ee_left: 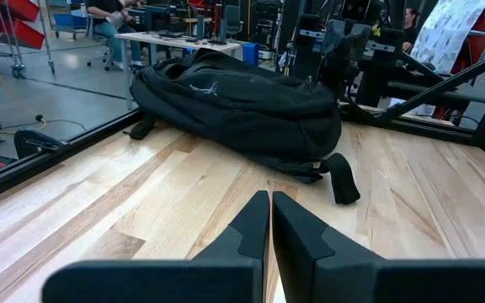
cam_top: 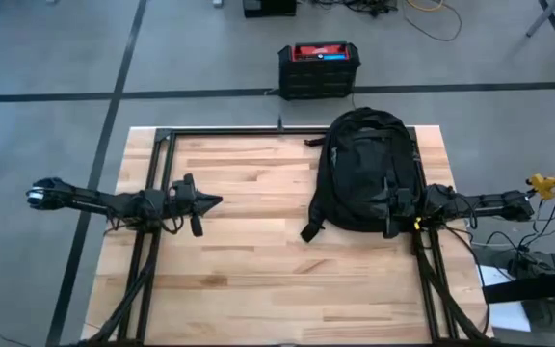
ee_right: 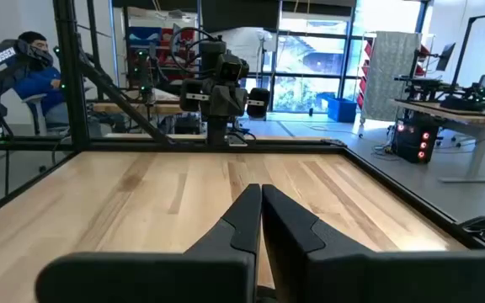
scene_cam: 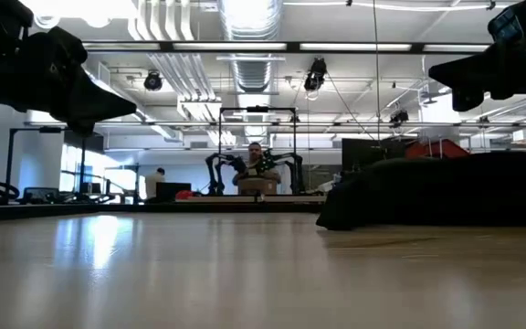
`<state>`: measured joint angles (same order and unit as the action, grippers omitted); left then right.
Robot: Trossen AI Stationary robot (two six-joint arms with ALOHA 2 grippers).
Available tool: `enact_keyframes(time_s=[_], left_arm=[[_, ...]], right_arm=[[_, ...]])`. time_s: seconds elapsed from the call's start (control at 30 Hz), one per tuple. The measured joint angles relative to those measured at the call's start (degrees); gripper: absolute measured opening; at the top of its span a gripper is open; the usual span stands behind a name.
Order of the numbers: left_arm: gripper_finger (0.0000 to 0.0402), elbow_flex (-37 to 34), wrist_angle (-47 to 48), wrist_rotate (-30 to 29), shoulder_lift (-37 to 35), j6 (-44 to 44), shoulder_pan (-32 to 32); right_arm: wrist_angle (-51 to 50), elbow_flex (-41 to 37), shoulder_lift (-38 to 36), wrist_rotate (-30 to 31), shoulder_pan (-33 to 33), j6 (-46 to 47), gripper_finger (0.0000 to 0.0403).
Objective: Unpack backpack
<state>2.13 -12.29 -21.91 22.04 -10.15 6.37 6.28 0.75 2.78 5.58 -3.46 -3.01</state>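
The black backpack (cam_top: 364, 164) lies flat on the right half of the wooden table, its rounded top toward the far edge. A loose strap end (cam_top: 308, 231) rests on the wood at its near left corner. The backpack also shows in the low view (scene_cam: 446, 187) and the left wrist view (ee_left: 242, 101). My left gripper (cam_top: 218, 201) hangs shut above the table's left middle, pointing at the backpack from well to its left (ee_left: 270, 202). My right gripper (cam_top: 393, 205) is shut and held in the air over the backpack's near right part (scene_cam: 432, 71). Its own view (ee_right: 260, 195) looks past the bag.
A black-and-red hard box (cam_top: 318, 69) stands on the floor beyond the table's far edge. A dark metal frame (cam_top: 229, 131) runs along the table's far edge and both sides. Bare wood (cam_top: 258, 280) lies left of and in front of the backpack. A seated person (scene_cam: 256, 155) shows beyond the table.
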Motion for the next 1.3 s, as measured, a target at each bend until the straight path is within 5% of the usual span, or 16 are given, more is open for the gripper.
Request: enact_keyframes(time_s=[1.3], left_arm=[[0.0, 0.0, 0.0, 0.0, 0.0, 0.0, 0.0]], right_arm=[[2.13, -0.02, 0.07, 0.0, 0.02, -0.25, 0.0]])
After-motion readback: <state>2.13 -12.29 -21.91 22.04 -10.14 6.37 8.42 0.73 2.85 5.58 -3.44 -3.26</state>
